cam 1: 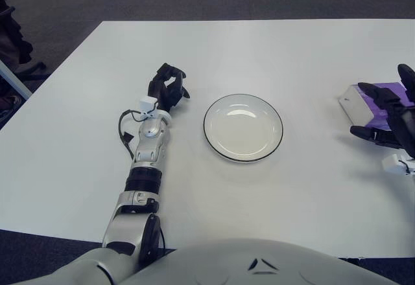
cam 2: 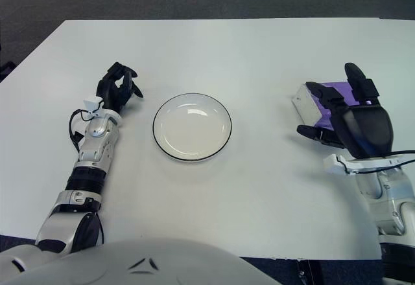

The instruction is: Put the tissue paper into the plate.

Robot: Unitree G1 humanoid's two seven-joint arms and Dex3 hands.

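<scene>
Reaching over the right side of the white table (cam 2: 259, 188), the right robot hand (cam 2: 353, 120) is spreading its black fingers (cam 2: 322, 95) above the near end of the purple and white rectangular tissue paper pack (cam 2: 318, 103), holding nothing; whether any fingertip is touching the pack cannot be told. That pack is lying flat on the table, well apart from the round white ceramic plate with a thin dark rim (cam 2: 192, 127), which is sitting near the middle with nothing in it. Showing just to the left of the plate, the left robot hand (cam 1: 168, 85) is idling with its dark fingers curled inward, gripping nothing, its silver forearm (cam 1: 148, 149) stretching back toward the robot's body.
</scene>
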